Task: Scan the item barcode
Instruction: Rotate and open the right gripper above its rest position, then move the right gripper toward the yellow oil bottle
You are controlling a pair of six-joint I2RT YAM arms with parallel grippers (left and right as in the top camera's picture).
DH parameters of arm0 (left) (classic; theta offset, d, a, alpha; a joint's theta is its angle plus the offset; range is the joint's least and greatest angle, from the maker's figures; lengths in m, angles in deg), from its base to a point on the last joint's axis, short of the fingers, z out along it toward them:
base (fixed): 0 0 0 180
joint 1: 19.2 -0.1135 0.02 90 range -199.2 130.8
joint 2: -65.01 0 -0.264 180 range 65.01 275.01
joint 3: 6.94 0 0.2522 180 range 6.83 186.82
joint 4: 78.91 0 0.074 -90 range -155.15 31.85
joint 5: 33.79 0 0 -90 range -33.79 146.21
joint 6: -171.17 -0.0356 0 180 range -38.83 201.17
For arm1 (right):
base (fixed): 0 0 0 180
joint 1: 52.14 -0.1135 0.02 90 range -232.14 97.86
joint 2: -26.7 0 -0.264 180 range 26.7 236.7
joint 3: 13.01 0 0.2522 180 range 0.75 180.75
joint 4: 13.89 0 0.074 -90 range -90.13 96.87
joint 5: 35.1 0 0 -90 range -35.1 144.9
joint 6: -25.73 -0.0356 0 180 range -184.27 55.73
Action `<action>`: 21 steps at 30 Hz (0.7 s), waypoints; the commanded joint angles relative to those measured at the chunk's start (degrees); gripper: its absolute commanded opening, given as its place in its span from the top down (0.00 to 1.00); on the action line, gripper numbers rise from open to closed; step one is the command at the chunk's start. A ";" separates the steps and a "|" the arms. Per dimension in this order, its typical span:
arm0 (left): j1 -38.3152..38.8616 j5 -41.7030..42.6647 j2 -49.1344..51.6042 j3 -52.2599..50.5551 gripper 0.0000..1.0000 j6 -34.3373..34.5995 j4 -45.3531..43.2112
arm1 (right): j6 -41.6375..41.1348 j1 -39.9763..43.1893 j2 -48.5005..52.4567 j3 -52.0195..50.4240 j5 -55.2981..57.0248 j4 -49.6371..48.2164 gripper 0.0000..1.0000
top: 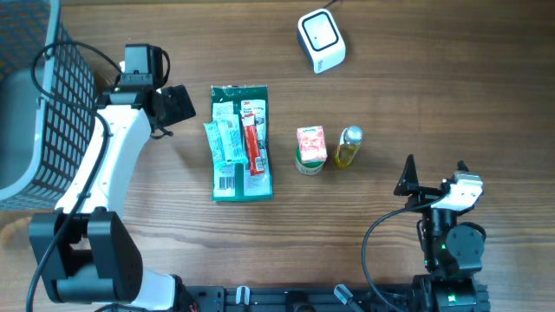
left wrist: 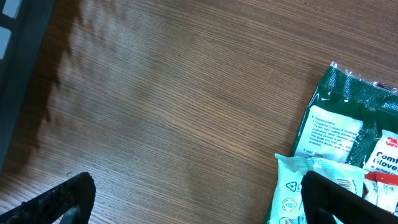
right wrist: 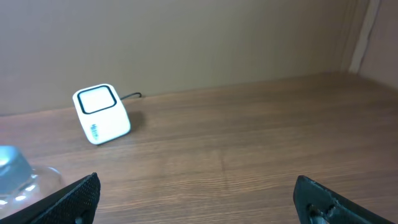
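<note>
The white barcode scanner (top: 321, 39) stands at the back of the table and shows far left in the right wrist view as the scanner (right wrist: 101, 114). A green packet (top: 241, 143) lies flat with smaller packets on top, beside a small carton (top: 310, 147) and a small bottle (top: 349, 147). My left gripper (top: 184, 111) hangs open just left of the green packet. In the left wrist view that gripper (left wrist: 199, 205) holds nothing, and its right finger (left wrist: 336, 199) is over a pale packet (left wrist: 298, 186) on the green packet (left wrist: 348, 106). My right gripper (top: 434, 169) is open and empty near the front right.
A dark wire basket (top: 43, 104) fills the left edge, close behind the left arm. The bottle's cap (right wrist: 12, 168) shows at the lower left of the right wrist view. Bare wood lies between my right gripper (right wrist: 198, 202) and the scanner.
</note>
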 commanded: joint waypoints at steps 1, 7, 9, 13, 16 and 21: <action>-0.15 -0.72 0.48 -0.33 0.00 0.09 0.00 | -2.60 -0.07 0.37 -0.02 -1.33 0.00 0.00; -0.15 -0.72 0.48 -0.33 0.00 0.09 0.00 | -2.62 -0.07 0.37 -0.02 -1.36 0.00 0.00; -0.15 -0.72 0.48 -0.33 0.00 0.09 0.00 | -2.62 -0.07 0.37 -0.02 -1.36 0.00 0.00; -0.15 -0.72 0.48 -0.33 0.00 0.09 0.00 | -2.62 -0.07 0.37 -0.02 -1.36 0.00 0.00; -0.15 -0.72 0.48 -0.33 0.00 0.09 0.00 | -2.64 -0.07 0.37 -0.02 -1.36 0.00 0.00; -0.15 -0.72 0.48 -0.33 0.00 0.09 0.00 | -2.62 -0.07 -0.44 -0.02 -1.36 0.00 0.00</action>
